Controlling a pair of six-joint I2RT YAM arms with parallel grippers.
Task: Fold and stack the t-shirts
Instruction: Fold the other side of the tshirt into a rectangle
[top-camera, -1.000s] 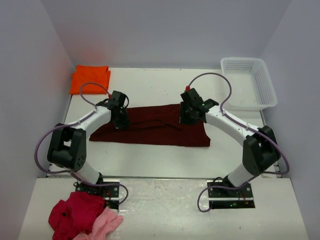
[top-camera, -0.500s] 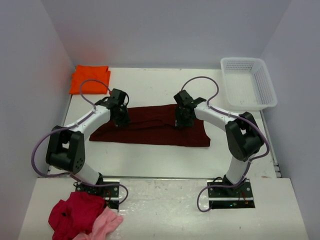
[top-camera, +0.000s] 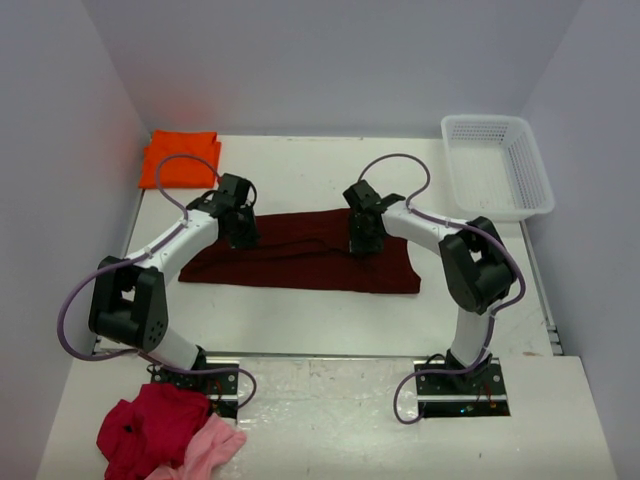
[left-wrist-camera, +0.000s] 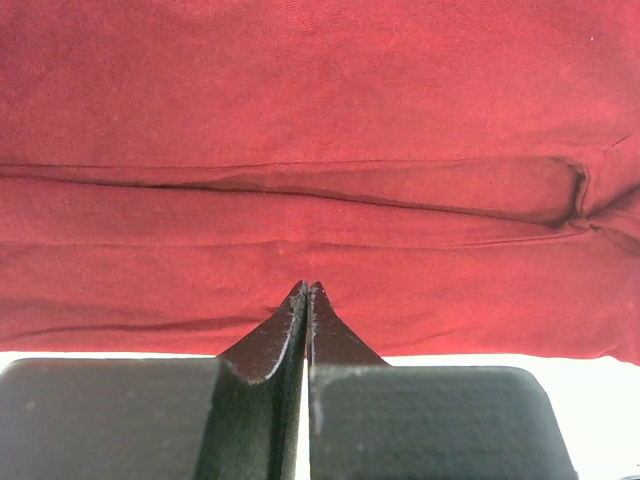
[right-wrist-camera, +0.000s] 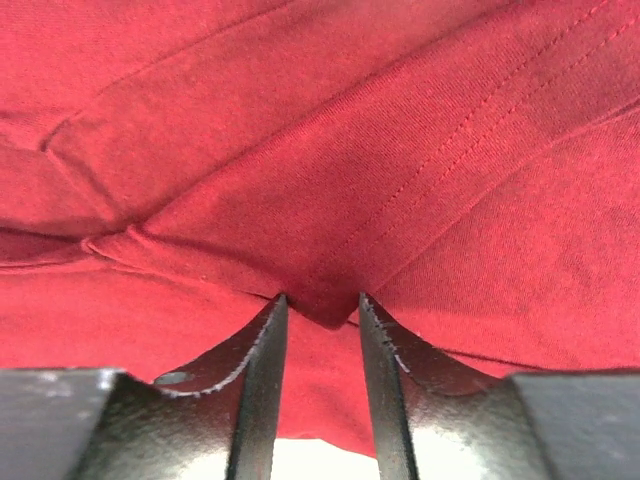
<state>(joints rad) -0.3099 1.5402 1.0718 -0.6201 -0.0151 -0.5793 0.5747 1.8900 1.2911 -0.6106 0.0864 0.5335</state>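
- Maroon t-shirt (top-camera: 300, 262) mid-table (top-camera: 300, 180), flat, folded into a long band. Long axis left to right in top view.
- Left gripper (left-wrist-camera: 305, 292) over the band's left part, right gripper (right-wrist-camera: 320, 300) right of centre, both midway between the long edges. Each arm nearest its own half.
- Cloth directly under and ahead of both sets of fingers. Cloth edge and bare table just behind the left tips.
- Left: fingers pressed together, no gap, tips raised above the cloth. No layer caught.
- Right: tips partway apart, raised pucker of cloth filling the gap, creases running into it. Not pinched yet.
- Look: dark maroon matte knit, thin and limp. Lengthwise fold ridges, double-stitched seam running diagonally in right wrist view.
- Orange t-shirt (top-camera: 180, 158) folded, far left corner, well apart from both grippers.
- Probably next: right fingers close on the raised pucker and pull it flat toward the far side, left gripper staying still.
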